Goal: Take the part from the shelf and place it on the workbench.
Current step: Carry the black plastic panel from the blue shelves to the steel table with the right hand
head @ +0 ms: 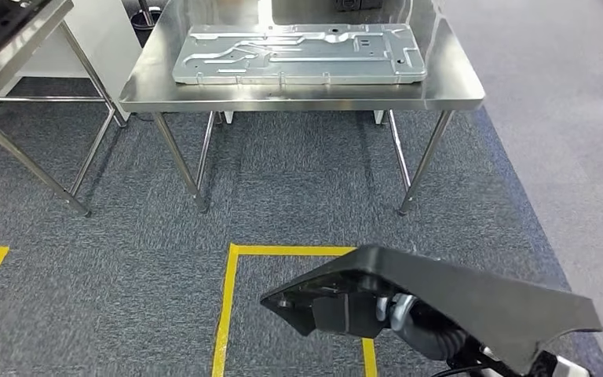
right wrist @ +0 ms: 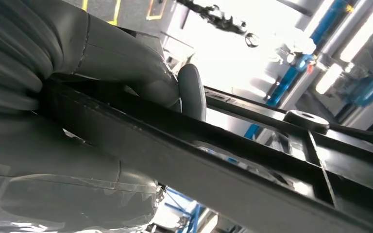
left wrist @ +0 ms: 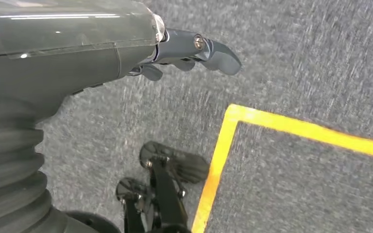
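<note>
One black part [head: 471,302] sits low in front of you, held by the right hand [right wrist: 126,73], whose thumb and fingers wrap its edge. It hangs over the grey carpet [head: 298,196] and yellow tape [head: 228,306]. The steel workbench [head: 306,93] stands ahead with a silver plate [head: 298,53] on it. Your left hand [left wrist: 194,53] holds nothing, fingers loosely apart.

workbench [head: 455,90]: shiny smooth metal | part [head: 471,302]: matt black plastic | floor [head: 298,188]: rough grey carpet
</note>
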